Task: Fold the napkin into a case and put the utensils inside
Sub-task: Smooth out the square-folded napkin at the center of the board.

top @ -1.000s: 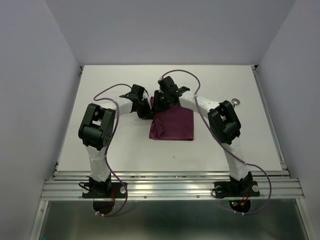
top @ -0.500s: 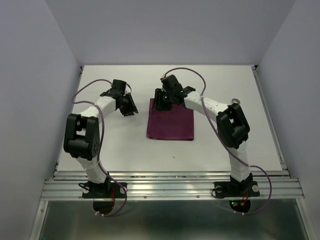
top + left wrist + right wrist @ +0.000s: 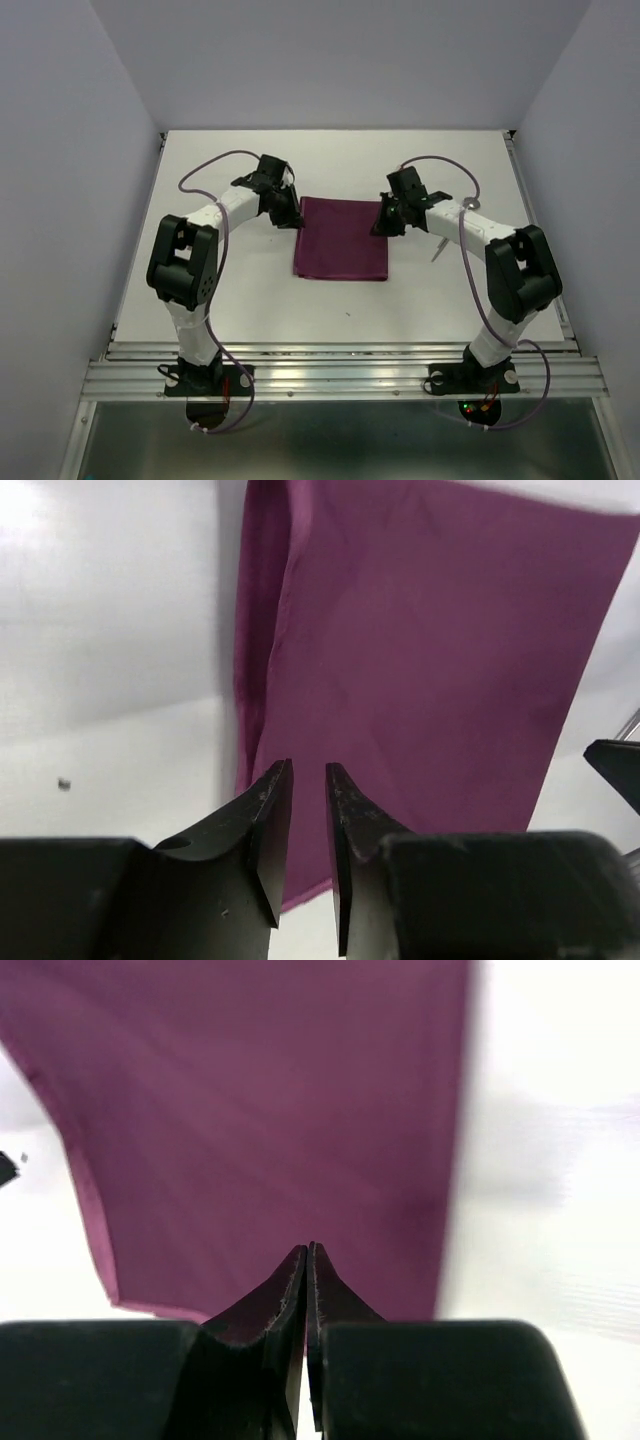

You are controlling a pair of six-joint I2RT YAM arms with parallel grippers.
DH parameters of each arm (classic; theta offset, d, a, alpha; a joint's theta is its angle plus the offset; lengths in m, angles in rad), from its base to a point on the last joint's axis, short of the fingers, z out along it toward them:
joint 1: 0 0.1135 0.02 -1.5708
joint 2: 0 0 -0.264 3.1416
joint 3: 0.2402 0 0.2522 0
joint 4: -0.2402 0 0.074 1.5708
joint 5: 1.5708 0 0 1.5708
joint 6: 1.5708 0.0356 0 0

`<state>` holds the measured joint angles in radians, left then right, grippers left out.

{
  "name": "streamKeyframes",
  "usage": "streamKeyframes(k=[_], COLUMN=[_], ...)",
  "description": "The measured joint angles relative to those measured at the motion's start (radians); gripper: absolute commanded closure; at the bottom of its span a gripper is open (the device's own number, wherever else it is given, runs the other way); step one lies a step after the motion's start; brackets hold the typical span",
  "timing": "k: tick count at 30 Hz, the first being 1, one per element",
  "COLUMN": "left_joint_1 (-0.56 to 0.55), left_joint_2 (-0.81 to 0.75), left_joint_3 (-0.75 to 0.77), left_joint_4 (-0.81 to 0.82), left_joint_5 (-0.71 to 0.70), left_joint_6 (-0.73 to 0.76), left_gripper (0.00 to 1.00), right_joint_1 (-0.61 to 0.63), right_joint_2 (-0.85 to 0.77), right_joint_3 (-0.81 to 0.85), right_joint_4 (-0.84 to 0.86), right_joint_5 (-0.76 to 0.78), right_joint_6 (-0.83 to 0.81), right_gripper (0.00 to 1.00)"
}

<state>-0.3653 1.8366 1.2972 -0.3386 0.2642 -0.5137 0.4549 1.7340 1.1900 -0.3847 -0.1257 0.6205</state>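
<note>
Flanking napkin (image 3: 340, 240): left end effector (image 3: 307, 772) parted, over left edge
right end effector (image 3: 306, 1252): closed per wrist view, newly over right edge

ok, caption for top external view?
Left gripper slightly open and right gripper shut over left and right edges of flat plum-purple cloth napkin.

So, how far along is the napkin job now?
Done: the napkin lies folded into a flat rectangle. In hand: the left claw, slightly open, and the right claw, shut, sit over its left and right edges. Left: more folding, then the utensils, lying to its right, go inside.
</note>
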Motion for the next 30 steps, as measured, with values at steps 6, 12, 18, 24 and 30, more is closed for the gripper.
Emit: streamKeyframes(k=[6,12,18,24,30], left_joint_1=[0.001,0.002,0.008,0.02,0.023], left_joint_2=[0.14,0.313,0.479,0.518,0.517], left_joint_3=[0.201,0.43,0.585,0.62,0.611], left_joint_4=[0.0,-0.018,-0.063,-0.069,-0.06], left_joint_5=[0.009,-0.008,-0.018,-0.013,-0.014], left_joint_6=[0.004,0.022,0.043,0.05,0.053], left_gripper=[0.71,0.71,0.71,0.72,0.72], right_joint_1=[-0.108,-0.161,-0.178,-0.187,-0.2], right_joint_2=[0.018,0.144,0.285,0.406,0.418], right_joint_3=[0.035,0.19,0.292,0.371,0.388], right_joint_4=[0.001,0.016,0.019,0.02,0.022], right_joint_5=[0.027,0.027,0.021,0.033,0.02], right_joint_6=[-0.042,-0.091,-0.107,-0.115,-0.136], right_gripper=[0.93,0.94,0.94,0.94,0.94])
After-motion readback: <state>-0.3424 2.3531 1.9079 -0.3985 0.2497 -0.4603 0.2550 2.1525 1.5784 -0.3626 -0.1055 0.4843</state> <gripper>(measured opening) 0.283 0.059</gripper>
